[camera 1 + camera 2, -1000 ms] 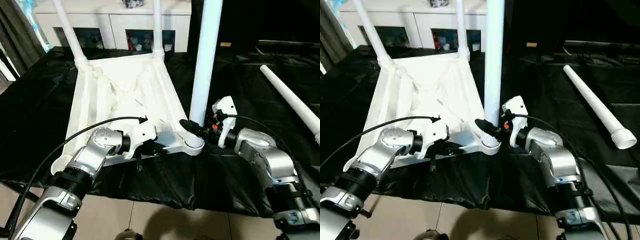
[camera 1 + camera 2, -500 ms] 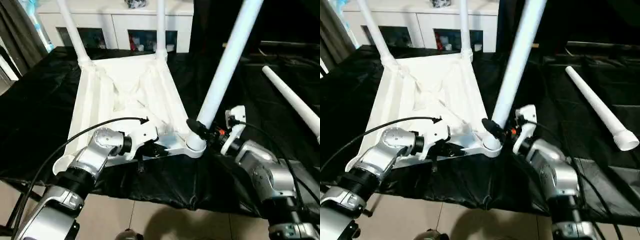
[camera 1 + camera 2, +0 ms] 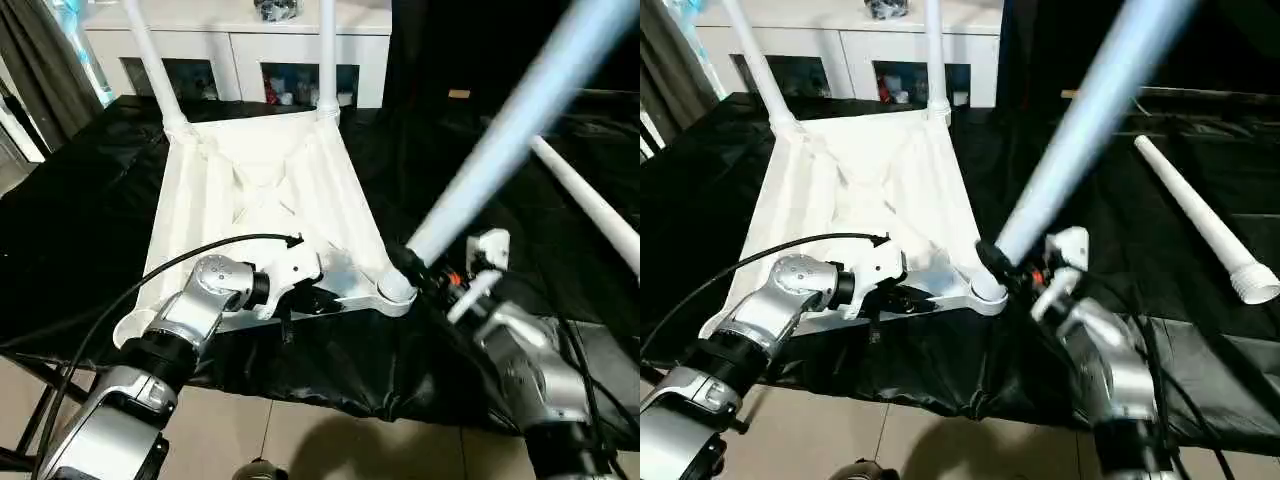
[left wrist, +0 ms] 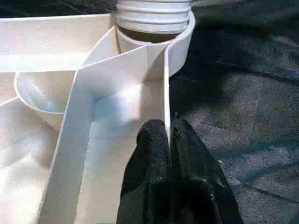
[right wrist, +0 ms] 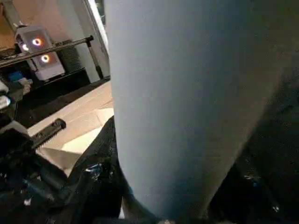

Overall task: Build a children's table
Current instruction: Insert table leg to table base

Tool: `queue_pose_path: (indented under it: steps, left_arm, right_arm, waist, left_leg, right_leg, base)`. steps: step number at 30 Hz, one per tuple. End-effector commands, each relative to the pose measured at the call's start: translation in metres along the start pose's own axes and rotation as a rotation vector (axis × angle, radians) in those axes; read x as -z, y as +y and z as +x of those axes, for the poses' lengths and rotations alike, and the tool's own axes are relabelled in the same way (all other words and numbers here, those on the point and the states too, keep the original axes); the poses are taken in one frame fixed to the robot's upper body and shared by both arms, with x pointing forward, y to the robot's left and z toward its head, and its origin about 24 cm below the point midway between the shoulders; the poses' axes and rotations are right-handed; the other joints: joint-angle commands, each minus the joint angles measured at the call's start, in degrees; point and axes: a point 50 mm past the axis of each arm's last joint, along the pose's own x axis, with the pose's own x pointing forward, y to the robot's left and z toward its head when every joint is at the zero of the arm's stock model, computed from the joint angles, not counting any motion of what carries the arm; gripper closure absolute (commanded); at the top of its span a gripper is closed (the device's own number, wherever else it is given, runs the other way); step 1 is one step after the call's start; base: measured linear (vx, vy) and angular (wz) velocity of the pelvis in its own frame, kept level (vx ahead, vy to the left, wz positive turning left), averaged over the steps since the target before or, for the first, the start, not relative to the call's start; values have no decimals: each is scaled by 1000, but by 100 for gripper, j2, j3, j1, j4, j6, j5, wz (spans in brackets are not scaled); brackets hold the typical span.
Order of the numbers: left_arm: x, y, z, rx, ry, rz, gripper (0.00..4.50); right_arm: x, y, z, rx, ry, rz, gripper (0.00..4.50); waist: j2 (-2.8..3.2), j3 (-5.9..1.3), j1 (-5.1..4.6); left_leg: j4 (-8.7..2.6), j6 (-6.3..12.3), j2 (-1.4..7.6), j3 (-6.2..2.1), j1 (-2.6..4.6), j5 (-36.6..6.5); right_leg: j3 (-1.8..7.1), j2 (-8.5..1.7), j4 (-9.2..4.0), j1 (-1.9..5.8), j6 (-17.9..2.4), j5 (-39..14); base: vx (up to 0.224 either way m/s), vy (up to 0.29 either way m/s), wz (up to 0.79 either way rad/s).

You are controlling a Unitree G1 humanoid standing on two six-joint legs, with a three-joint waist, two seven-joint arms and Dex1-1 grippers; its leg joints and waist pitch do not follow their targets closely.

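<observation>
2 legs (image 3: 327, 55) stand upright in the far corner sockets of the tabletop (image 3: 265, 205), which lies ribbed side up on the black-covered work table (image 3: 80, 220). A third leg (image 3: 500, 130) has its foot at the near right corner socket (image 3: 392, 296) and leans hard away to the robot's right, its upper length blurred. A fourth leg (image 3: 1200, 225) lies loose on the black cover, well off to the right, threaded end nearest the robot.

Left arm reaches in low from the near left, silver forearm angled up toward the tabletop's near edge, elbow bent, black cable arcing over it. The left gripper (image 4: 169, 140) has its 2 black fingers pressed together on the thin upright rim wall (image 4: 166, 84) of the tabletop — pinched tight, just beside the corner socket where the threaded leg end sits.

Right arm comes up from the near right, forearm rising toward that same corner, wrist cocked so the white hand housing tips outward with the leaning leg. The right gripper (image 3: 408, 262) sits at the base of the tilted leg, one black finger (image 3: 402, 258) showing against the tube just above the socket; the jaws stand about half open, wrapped on the leg's round body. In the right wrist view the tube rises right out of the gripper, the tabletop's pale edge beyond it.

Behind the work table, a white cabinet (image 3: 240, 45) with glass doors.
</observation>
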Motion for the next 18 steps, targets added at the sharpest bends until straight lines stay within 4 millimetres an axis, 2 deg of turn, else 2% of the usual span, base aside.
queue_pose_path:
  steps: [1, 4, 8, 14, 15, 16, 18]
  left_arm:
    - [-30, 19, -12, -90, -98, 93, 450]
    - [-29, 20, -12, -92, -95, 95, 450]
    - [-29, 20, -12, -91, -92, 100, 450]
    - [-29, 18, -10, -62, -92, 116, 450]
    - [-29, 17, -10, -59, -92, 118, 450]
    - [-29, 17, -10, -58, -92, 118, 450]
    - [-29, 16, -9, -50, -89, 121, 450]
  right_arm:
    - [18, -7, -13, 57, 105, -1, 260]
    - [17, -6, -14, 40, 120, -37, 260]
    - [14, -5, -14, 16, 163, -109, 260]
    - [0, -3, 2, -72, 232, -197, 261]
    - [-2, -3, 4, -82, 240, -199, 261]
    - [-2, -3, 5, -85, 243, -200, 261]
    - [-6, -2, 10, -125, 279, -215, 261]
  waist:
    - [-29, -392, -25]
    - [-25, -395, -20]
    - [-55, -387, -23]
    - [-61, -377, -35]
    - [-119, -378, -58]
    - [-91, -383, -43]
    - [-117, -390, -45]
  left_leg:
    - [-435, 191, 283, -108, 86, -1348]
    - [-436, 194, 292, -107, 89, -1317]
    - [-431, 223, 285, -96, 88, -1281]
    - [-437, 219, 284, -102, 91, -1331]
    - [-437, 234, 281, -96, 74, -1298]
    - [-433, 235, 281, -102, 81, -1278]
    - [-420, 278, 282, -92, 70, -1141]
  right_leg:
    - [250, -350, -497, 288, -1307, -1000]
    - [253, -348, -494, 277, -1311, -946]
    - [257, -340, -500, 276, -1279, -950]
    - [252, -337, -511, 273, -1255, -1137]
    - [252, -331, -509, 287, -1247, -1128]
    - [252, -338, -498, 283, -1255, -1137]
    - [256, -339, -493, 290, -1257, -1033]
  base:
    - [0, 0, 0]
    - [0, 0, 0]
    - [0, 0, 0]
    - [0, 0, 0]
    - [0, 0, 0]
    - [0, 0, 0]
    - [0, 0, 0]
